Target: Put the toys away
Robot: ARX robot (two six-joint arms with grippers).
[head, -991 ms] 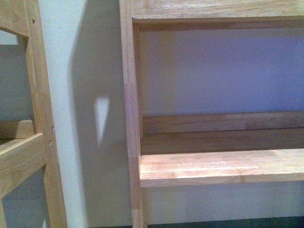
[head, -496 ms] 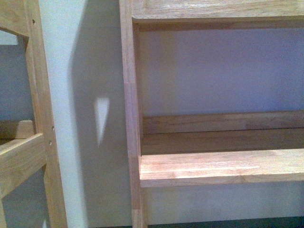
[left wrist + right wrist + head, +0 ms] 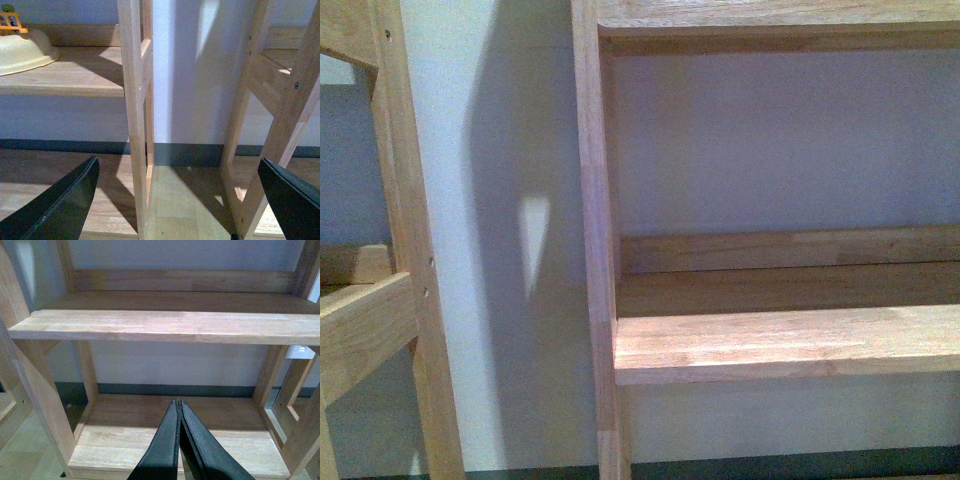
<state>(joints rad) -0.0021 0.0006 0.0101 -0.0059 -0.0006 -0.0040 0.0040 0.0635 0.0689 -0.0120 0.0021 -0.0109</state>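
Left fingers (image 3: 75, 200) spread wide apart before a wooden upright (image 3: 134, 100), cream bowl (image 3: 22, 50) on a shelf beyond, right fingers (image 3: 172, 445) pressed together, empty, above the bottom shelf (image 3: 130, 440)

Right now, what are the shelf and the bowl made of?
The shelf looks like light, unpainted wood: grain lines and joined strips show on its board. The cream bowl looks like smooth plastic or glazed ceramic, with a soft sheen; the pictures cannot settle which.
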